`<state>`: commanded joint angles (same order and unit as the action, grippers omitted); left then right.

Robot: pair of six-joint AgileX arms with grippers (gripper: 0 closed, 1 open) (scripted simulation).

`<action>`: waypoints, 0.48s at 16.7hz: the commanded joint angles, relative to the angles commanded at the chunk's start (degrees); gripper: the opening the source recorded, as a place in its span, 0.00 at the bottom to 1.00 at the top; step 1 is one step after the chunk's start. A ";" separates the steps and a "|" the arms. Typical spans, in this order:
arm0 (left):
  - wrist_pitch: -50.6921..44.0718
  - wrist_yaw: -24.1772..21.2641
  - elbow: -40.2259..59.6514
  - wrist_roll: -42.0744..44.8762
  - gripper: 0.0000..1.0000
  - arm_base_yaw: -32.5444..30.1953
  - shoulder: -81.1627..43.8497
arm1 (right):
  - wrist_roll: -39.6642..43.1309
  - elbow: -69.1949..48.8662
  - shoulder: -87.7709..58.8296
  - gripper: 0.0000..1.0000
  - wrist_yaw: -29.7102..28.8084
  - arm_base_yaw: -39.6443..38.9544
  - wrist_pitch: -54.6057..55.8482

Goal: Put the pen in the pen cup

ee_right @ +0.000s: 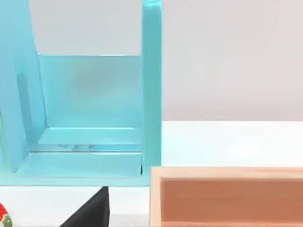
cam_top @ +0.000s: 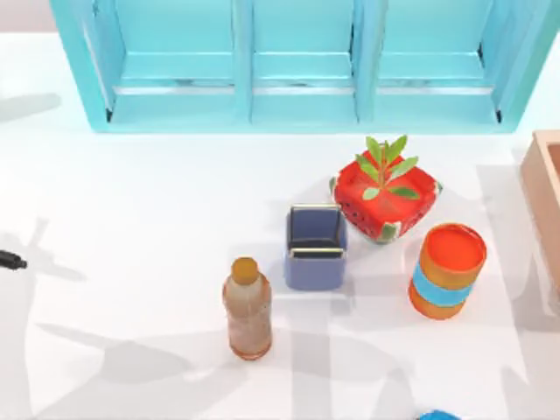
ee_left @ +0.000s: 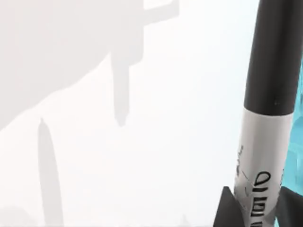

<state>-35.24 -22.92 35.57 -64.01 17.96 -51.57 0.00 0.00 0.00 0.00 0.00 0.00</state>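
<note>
The pen, black with a silvery-white barrel and dark lettering, stands lengthwise in the left wrist view. My left gripper is shut on its lower barrel, a dark finger on each side. In the top view the pen's black tip pokes in at the far left edge, well away from the pen cup. The pen cup, a square periwinkle-blue cup with a metallic rim and dark inside, stands upright at the table's middle. A dark part of my right gripper shows beside a wooden box.
A tan bottle stands left of the cup in front. A red pot with a green plant and an orange cylinder with a blue band stand to its right. A turquoise shelf spans the back. The wooden box sits at the right edge.
</note>
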 joint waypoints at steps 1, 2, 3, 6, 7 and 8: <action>-0.24 -0.02 -0.05 0.02 0.00 0.07 0.23 | 0.00 0.00 0.00 1.00 0.00 0.00 0.00; -0.24 -0.02 -0.05 0.02 0.00 0.07 0.23 | 0.00 0.00 0.00 1.00 0.00 0.00 0.00; -0.24 -0.02 -0.05 0.02 0.00 0.07 0.23 | 0.00 0.00 0.00 1.00 0.00 0.00 0.00; 0.05 0.63 0.27 0.33 0.00 -0.51 -0.40 | 0.00 0.00 0.00 1.00 0.00 0.00 0.00; 0.49 1.78 0.52 0.78 0.00 -1.20 -1.20 | 0.00 0.00 0.00 1.00 0.00 0.00 0.00; 1.17 3.52 0.92 1.47 0.00 -2.25 -2.38 | 0.00 0.00 0.00 1.00 0.00 0.00 0.00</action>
<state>-34.07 -19.40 36.49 -62.54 15.71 -53.95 0.00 0.00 0.00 0.00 0.00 0.00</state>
